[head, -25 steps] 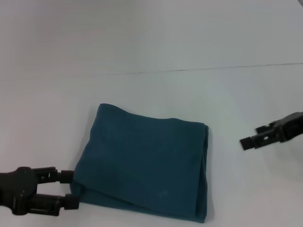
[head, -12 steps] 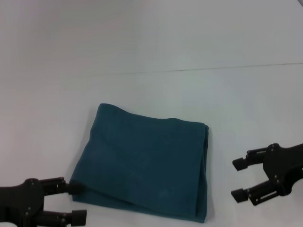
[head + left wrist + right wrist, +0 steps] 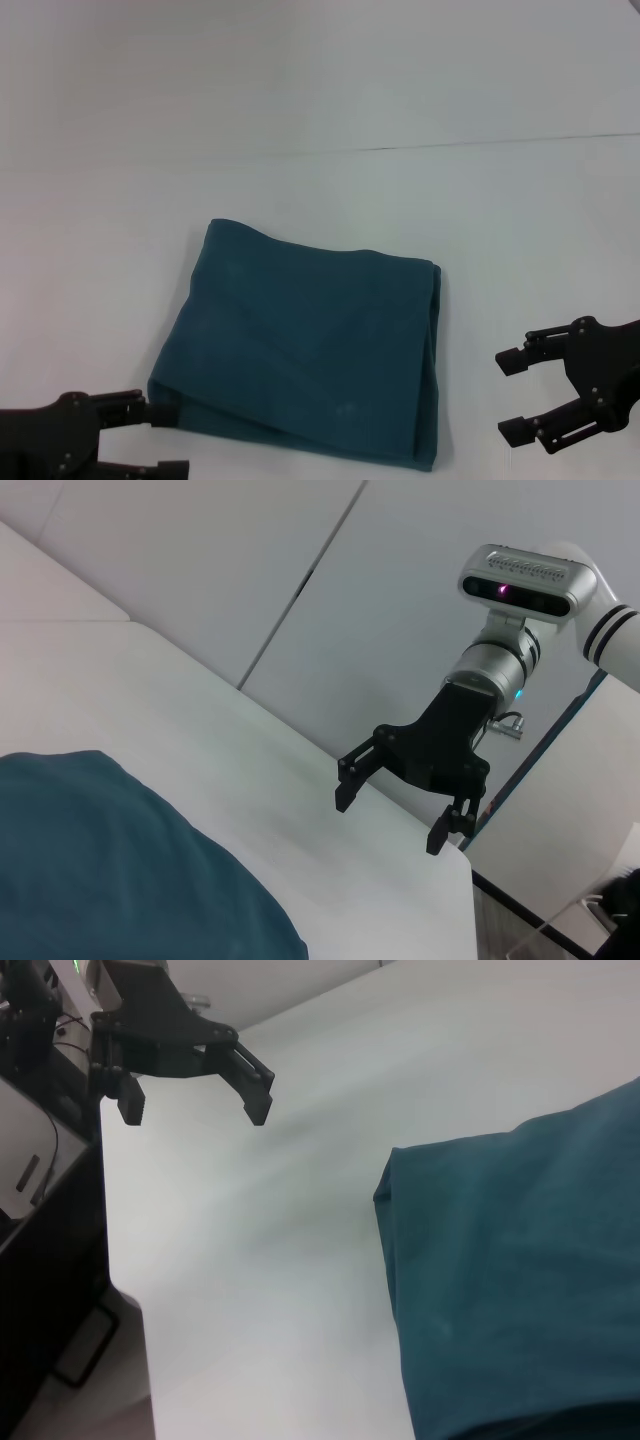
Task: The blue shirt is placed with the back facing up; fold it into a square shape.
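The blue shirt (image 3: 310,350) lies folded into a rough square on the white table, plain side up, no lettering showing. It also shows in the left wrist view (image 3: 120,870) and the right wrist view (image 3: 520,1270). My left gripper (image 3: 165,440) is open at the bottom left, its upper fingertip close to the shirt's near left corner, holding nothing. My right gripper (image 3: 517,395) is open and empty, low at the right, clear of the shirt's right edge. Each gripper also appears in the other arm's wrist view: the right gripper (image 3: 395,810) and the left gripper (image 3: 195,1085).
The white table (image 3: 330,190) runs to a far edge line with a pale wall behind it. In the right wrist view the table's side edge (image 3: 125,1290) drops to a dark floor with equipment (image 3: 30,1020) beside it.
Both arms have drawn back toward the near edge. The left gripper slid lower, its upper fingertip over the shirt's corner. The right gripper came down and nearer, now showing spread fingers. The shirt has not moved.
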Robot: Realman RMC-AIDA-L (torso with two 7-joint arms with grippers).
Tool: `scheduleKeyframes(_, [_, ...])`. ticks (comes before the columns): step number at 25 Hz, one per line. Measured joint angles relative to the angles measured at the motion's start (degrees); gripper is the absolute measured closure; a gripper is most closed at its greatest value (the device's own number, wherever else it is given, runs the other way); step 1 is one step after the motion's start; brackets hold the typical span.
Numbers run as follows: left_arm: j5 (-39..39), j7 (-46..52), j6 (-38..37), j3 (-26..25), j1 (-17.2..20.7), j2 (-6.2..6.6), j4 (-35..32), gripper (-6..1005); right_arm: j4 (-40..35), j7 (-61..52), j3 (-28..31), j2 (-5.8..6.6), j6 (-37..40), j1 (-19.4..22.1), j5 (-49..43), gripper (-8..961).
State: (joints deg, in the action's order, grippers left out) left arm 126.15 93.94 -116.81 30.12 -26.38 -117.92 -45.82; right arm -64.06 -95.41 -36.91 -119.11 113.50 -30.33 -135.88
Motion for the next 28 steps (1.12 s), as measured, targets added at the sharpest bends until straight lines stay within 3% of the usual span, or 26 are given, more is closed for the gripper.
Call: scheduleKeyframes(28, [-0.26, -0.01, 0.89, 0.83, 0.8, -0.77, 0.03, 50, 0.03, -0.18, 0.09, 0.02, 0.06, 1.33, 0.18, 26])
